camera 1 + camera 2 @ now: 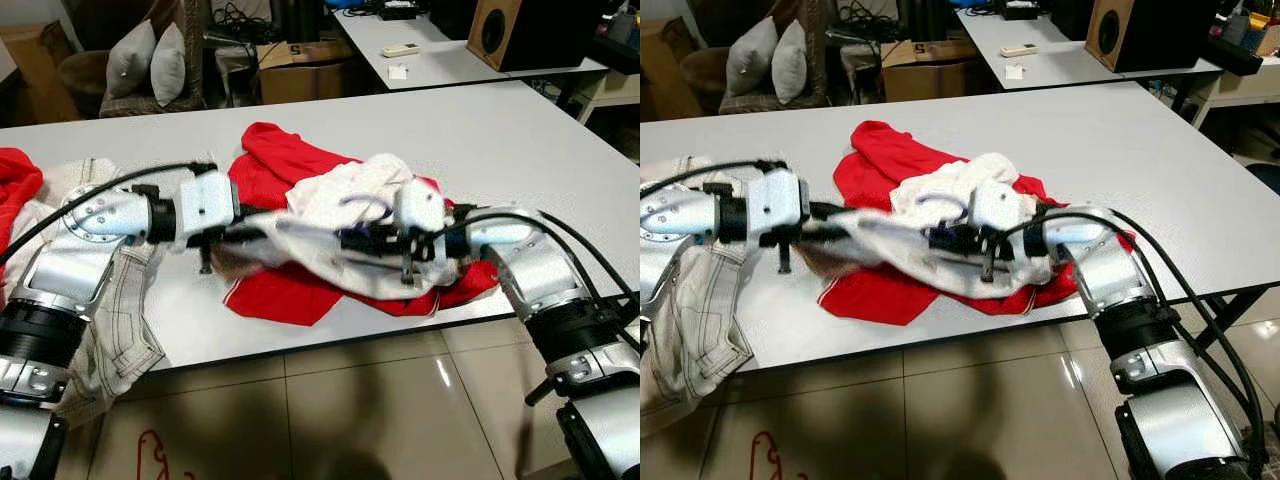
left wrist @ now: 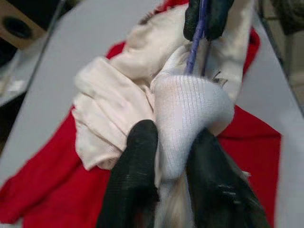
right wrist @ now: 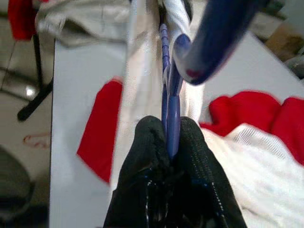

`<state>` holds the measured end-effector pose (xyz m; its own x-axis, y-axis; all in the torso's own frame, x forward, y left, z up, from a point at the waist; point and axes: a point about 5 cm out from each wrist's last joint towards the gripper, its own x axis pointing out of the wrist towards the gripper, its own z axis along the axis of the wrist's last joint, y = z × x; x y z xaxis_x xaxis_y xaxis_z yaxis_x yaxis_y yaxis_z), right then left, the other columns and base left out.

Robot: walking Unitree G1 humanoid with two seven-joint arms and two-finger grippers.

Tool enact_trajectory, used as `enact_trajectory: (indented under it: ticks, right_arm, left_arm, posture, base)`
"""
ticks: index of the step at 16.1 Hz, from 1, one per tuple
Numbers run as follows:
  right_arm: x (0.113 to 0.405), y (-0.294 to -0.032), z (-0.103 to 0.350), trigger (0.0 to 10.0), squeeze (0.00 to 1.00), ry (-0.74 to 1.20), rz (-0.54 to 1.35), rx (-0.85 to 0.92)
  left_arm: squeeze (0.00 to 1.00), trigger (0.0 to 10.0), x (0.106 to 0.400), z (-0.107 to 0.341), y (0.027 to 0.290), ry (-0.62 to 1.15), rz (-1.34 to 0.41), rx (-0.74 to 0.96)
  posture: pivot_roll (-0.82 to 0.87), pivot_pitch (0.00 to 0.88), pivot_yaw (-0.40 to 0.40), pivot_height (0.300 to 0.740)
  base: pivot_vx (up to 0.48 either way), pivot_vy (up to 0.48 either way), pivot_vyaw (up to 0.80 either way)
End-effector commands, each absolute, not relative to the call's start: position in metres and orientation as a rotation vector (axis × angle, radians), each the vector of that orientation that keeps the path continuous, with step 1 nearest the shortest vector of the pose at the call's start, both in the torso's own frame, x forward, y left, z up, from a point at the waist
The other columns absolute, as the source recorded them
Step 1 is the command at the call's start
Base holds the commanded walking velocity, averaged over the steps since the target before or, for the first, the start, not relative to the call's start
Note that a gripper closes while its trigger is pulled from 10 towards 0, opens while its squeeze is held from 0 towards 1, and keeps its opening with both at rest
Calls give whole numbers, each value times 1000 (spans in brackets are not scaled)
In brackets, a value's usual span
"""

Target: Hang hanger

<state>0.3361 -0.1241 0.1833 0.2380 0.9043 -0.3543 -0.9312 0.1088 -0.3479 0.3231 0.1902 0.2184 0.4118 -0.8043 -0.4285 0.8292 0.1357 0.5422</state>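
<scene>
A white garment (image 1: 350, 195) lies bunched on a red garment (image 1: 290, 160) at the front of the white table (image 1: 500, 140). A blue hanger (image 3: 169, 99) runs inside the white cloth; its hook curves up in the right wrist view. My right gripper (image 3: 169, 142) is shut on the hanger's bar, seen near the table's front (image 1: 350, 240). My left gripper (image 2: 173, 152) is shut on a ribbed white fold of the garment (image 2: 190, 109), and sits left of the pile (image 1: 240, 232). The two grippers point toward each other with the white cloth stretched between them.
Light jeans (image 1: 125, 300) hang over the table's front left edge, and more red cloth (image 1: 15, 180) lies at the far left. Behind the table stand a chair with grey cushions (image 1: 150, 60), a cardboard box (image 1: 300, 65), a second desk (image 1: 430, 50) and a speaker (image 1: 495, 30).
</scene>
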Motion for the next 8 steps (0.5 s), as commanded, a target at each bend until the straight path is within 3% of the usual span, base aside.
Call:
enact_trajectory:
  ticks: [1, 5, 7, 8]
  right_arm:
    - [335, -126, 178, 0, 0, 90, 1359, -584]
    - [334, -125, 176, 0, 0, 91, 1365, -579]
    - [335, -127, 178, 0, 0, 82, 1354, -559]
    - [334, -129, 178, 0, 0, 78, 1346, -542]
  left_arm:
    - [1000, 10000, 324, 228, 191, 46, -1207, 829]
    - [1000, 10000, 319, 223, 190, 135, -1323, 890]
    - [1000, 10000, 323, 231, 187, 72, -1308, 832]
    - [0, 10000, 325, 240, 185, 17, -1282, 758]
  posture:
    - [91, 0, 47, 740]
    - [98, 0, 49, 740]
    - [95, 0, 49, 740]
    - [94, 0, 47, 740]
  base:
    - [0, 0, 0]
    - [0, 0, 0]
    - [0, 0, 0]
    - [0, 0, 0]
